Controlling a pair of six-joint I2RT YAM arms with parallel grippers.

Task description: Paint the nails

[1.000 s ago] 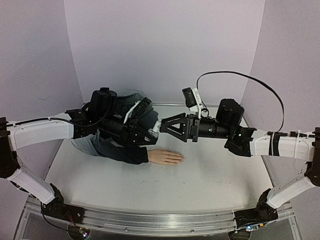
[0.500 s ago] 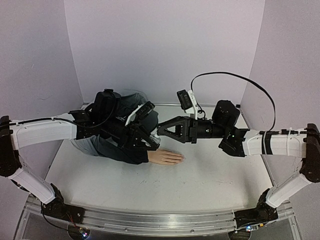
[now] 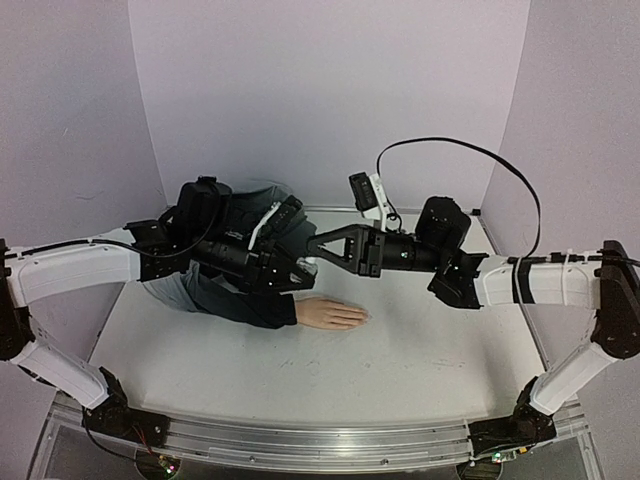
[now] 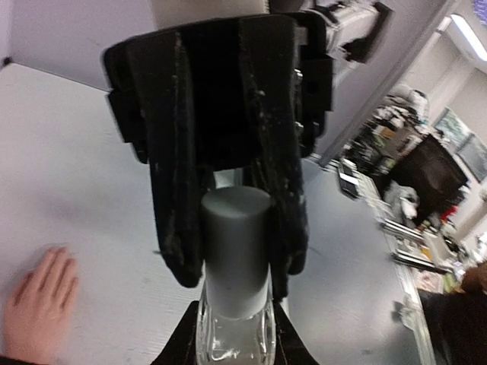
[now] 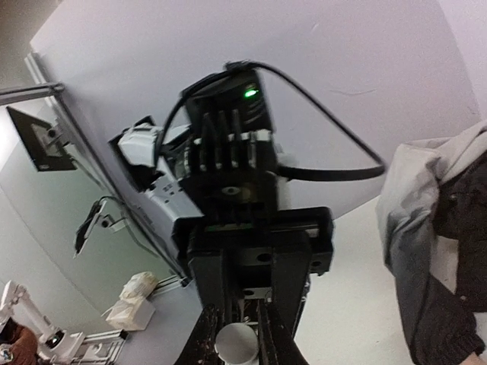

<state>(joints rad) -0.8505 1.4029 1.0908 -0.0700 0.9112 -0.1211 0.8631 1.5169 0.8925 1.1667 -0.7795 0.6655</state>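
Left wrist view: left gripper (image 3: 298,270) clamps the bottle (image 4: 230,348), right gripper (image 5: 236,339) pinches its cap (image 4: 236,243). Twist squarely about the cap's axis, bottle steady.

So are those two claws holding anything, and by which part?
One small bottle, shared: the left gripper clamps its clear glass body, and the right gripper is shut on its grey cap.

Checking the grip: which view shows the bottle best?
Left wrist: the bottle, clear with a grey cap, sits central. Right wrist shows only the cap's top; top external, just a white speck.
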